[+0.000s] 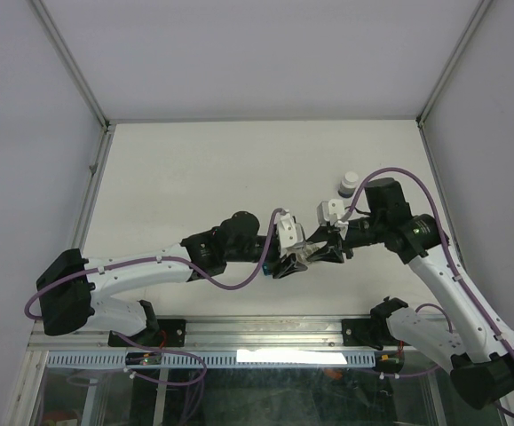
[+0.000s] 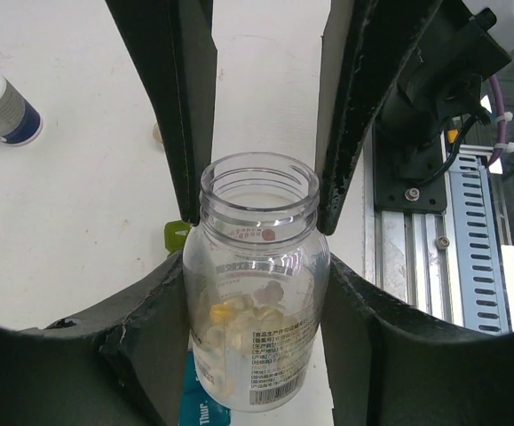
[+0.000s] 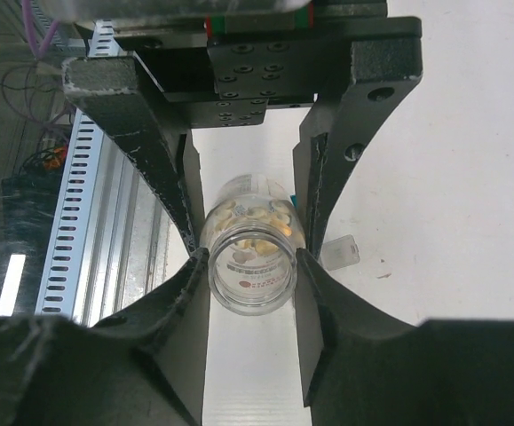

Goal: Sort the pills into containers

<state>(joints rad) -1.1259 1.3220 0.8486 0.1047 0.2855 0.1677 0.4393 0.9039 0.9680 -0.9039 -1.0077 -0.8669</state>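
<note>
Clamped on a clear jar: left fingers, gripping the body low down. Mouth open, yellowish pills heaped toward the closed end. Same jar taken at the neck by right fingers, closed on it from the opposite side; the mouth faces the right wrist camera. Whole grasp sits over the counter near its front edge. Just behind and under the jar, containers: yellow-green end shows beside the glass, a blue part beneath it, the rest hidden. Farther off, a small white-capped bottle on the counter, well apart, toward the right.
</note>
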